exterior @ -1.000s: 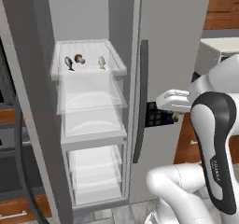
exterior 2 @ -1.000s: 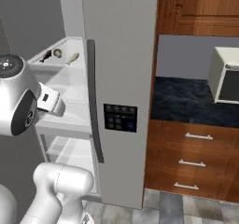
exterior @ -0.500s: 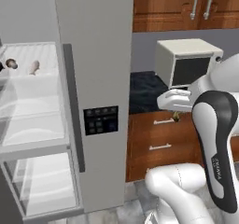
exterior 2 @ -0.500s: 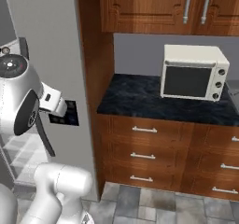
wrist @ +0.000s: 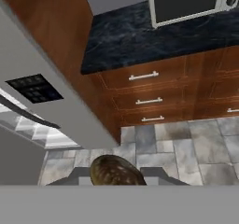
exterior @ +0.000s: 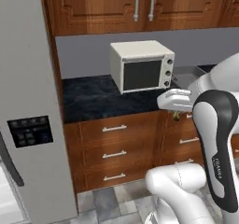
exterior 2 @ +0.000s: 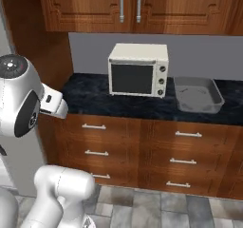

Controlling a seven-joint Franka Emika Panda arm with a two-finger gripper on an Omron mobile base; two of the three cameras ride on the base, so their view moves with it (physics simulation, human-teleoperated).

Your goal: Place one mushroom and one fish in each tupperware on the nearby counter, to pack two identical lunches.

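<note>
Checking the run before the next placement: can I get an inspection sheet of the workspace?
Surface: black marble counter above wooden drawers.
Job's things: grey tupperware on the counter right of the toaster oven, contents not visible; olive-brown mushroom between the end effector's tips.
Clutter: cream toaster oven on the counter.
Grippers: end effector shut on the mushroom, in front of the drawers.
Cables: nothing seen.
Surroundings: grey fridge at left, upper cabinets, tiled floor.
</note>
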